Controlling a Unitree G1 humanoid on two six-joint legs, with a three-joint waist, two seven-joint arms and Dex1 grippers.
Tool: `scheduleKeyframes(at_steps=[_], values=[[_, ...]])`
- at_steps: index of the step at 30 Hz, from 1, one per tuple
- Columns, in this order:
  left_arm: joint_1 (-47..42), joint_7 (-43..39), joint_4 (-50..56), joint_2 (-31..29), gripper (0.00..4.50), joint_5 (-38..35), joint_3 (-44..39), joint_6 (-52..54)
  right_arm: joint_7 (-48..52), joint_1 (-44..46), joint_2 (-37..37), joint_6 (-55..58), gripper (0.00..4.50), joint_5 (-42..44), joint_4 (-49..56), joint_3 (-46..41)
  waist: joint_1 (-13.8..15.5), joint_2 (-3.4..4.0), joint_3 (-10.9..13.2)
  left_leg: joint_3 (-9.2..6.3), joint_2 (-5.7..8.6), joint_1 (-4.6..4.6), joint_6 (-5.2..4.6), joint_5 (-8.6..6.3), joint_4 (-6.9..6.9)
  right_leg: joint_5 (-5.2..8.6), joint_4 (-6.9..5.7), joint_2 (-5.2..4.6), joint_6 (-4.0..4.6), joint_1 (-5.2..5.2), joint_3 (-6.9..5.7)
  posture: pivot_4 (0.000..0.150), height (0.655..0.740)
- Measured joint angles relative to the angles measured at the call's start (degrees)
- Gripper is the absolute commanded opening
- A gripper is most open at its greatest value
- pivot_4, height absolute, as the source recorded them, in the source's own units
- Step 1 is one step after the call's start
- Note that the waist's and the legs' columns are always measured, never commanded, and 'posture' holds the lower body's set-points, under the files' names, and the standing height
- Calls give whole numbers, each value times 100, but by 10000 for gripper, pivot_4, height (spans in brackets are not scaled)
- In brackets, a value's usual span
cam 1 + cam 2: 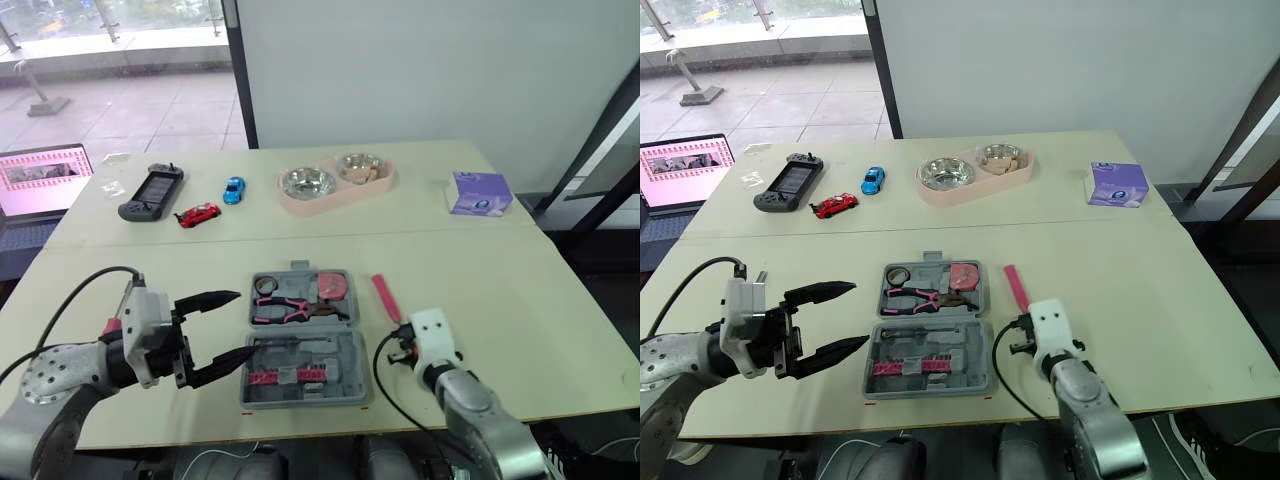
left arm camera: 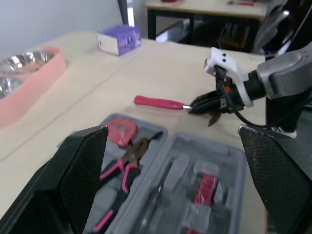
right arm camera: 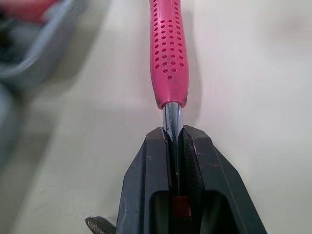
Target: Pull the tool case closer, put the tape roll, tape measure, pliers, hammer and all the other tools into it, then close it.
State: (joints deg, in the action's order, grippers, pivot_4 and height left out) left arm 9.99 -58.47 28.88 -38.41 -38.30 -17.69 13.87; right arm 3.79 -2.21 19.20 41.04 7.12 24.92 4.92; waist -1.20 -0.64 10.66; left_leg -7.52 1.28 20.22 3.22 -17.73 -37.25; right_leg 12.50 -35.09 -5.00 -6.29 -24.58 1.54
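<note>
Right claw [image 3: 173, 134] pinched shut on hammer [image 3: 168, 48] steel shaft, pink grip straight ahead of it on worktop [image 3: 253, 73]. Likely head-heavy, rigid, shaft slick; better held near head. Left claw [image 1: 244, 324] wide open, empty, tool case [image 1: 300, 372] just past its tips.

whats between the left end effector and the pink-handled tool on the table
The open tool case, pliers inside, sits between the left end effector and the pink-handled tool; the left eye view shows it.
</note>
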Motion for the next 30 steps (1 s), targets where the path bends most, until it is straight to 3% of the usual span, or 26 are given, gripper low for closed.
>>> scheduleKeyframes(at_steps=[6,9,11,15,21,30], values=[[332,-168,-607,120,45000,146,-363,-556,1619,1795,1183,656,252,571,614,166,-128,5,3,-1,-10,-8,-1,0,5,0,-7,10,3,-2,-2,1500,7360],[573,-595,-963,-28,45000,144,-479,-714,2600,2720,1423,1241,252,1117,1002,840,-117,-2,0,-19,-17,0,-8,-4,6,2,-6,20,5,-2,-11,1500,7360],[771,-1130,-1338,-291,45000,145,-565,-822,3377,3673,1758,1859,252,1384,916,1729,-123,6,8,-14,-15,11,-7,-4,-4,4,-3,18,15,-10,-9,1500,7360],[914,-1908,-1946,-556,45000,210,-594,-1145,4081,4984,1887,2654,252,1497,590,2766,-103,0,4,-17,-15,11,-7,-4,-1,3,-2,18,17,-11,-13,1500,7360],[925,-2420,-2546,-629,45000,439,-580,-1696,4229,5539,1793,3100,252,1283,248,3973,-110,-1,4,-11,-15,24,-6,-4,1,-9,-5,12,-3,-32,-13,1500,7360],[838,-2412,-2548,-575,45000,537,-412,-1840,4094,5763,1551,3503,252,1173,85,4342,-130,-1,4,-11,-15,23,-6,-4,1,-12,-10,12,-5,-36,-12,1500,7360]])
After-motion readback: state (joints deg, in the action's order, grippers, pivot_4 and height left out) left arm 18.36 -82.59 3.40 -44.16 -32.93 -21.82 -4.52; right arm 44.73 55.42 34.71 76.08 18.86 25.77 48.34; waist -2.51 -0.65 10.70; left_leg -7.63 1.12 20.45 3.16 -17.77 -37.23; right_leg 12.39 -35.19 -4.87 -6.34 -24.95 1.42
